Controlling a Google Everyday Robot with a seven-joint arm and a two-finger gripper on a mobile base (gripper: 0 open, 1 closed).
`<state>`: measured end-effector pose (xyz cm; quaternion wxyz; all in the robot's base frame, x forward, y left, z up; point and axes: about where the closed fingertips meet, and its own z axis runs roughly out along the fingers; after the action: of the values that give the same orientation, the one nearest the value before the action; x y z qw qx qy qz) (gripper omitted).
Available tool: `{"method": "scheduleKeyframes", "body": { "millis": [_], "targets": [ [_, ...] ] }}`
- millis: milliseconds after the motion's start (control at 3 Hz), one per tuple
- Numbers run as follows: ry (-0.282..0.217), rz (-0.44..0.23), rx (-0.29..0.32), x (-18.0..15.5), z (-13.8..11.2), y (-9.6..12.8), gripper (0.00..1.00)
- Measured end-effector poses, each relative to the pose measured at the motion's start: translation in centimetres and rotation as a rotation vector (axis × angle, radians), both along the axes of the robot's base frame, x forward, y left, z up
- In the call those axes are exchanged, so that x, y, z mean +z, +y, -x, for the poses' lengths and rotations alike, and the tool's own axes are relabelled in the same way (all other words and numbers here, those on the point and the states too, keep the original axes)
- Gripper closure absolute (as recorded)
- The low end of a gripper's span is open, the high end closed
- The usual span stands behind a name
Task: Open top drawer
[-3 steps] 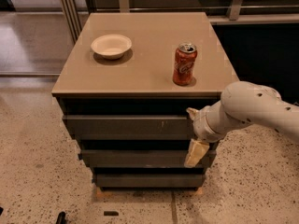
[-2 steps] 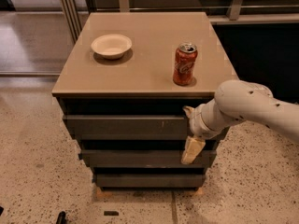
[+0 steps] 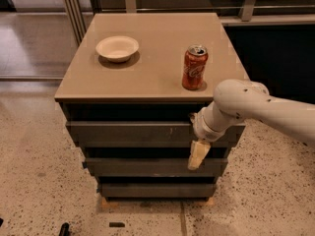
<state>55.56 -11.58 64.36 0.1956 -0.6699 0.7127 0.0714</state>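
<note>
The top drawer (image 3: 128, 132) is the widest of three dark grey, handleless fronts, just under the tan cabinet top (image 3: 152, 77). A dark gap shows above its upper edge. My gripper (image 3: 198, 149) is at the right part of this drawer front, at the end of the white arm (image 3: 256, 107) that reaches in from the right. Its pale yellow tip hangs down over the gap toward the middle drawer front (image 3: 147, 167). The arm's wrist leaves the drawer's right end in view.
A red soda can (image 3: 195, 68) stands on the cabinet top just above my wrist. A cream bowl (image 3: 117, 48) sits at the top's back left. The narrowest drawer front (image 3: 157, 190) is at the bottom. Speckled floor surrounds the cabinet; a railing runs behind it.
My gripper and wrist have shifted a little to the left along the top drawer front. The drawer front has not visibly moved.
</note>
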Motion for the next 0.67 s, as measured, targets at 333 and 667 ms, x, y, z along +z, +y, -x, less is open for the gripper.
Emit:
{"method": "scheduleKeyframes", "body": {
  "millis": [333, 667],
  "targets": [
    [0.003, 0.001, 0.002, -0.04, 0.01, 0.09, 0.0],
    [0.027, 0.005, 0.01, 0.16, 0.46, 0.23, 0.0]
  ]
}}
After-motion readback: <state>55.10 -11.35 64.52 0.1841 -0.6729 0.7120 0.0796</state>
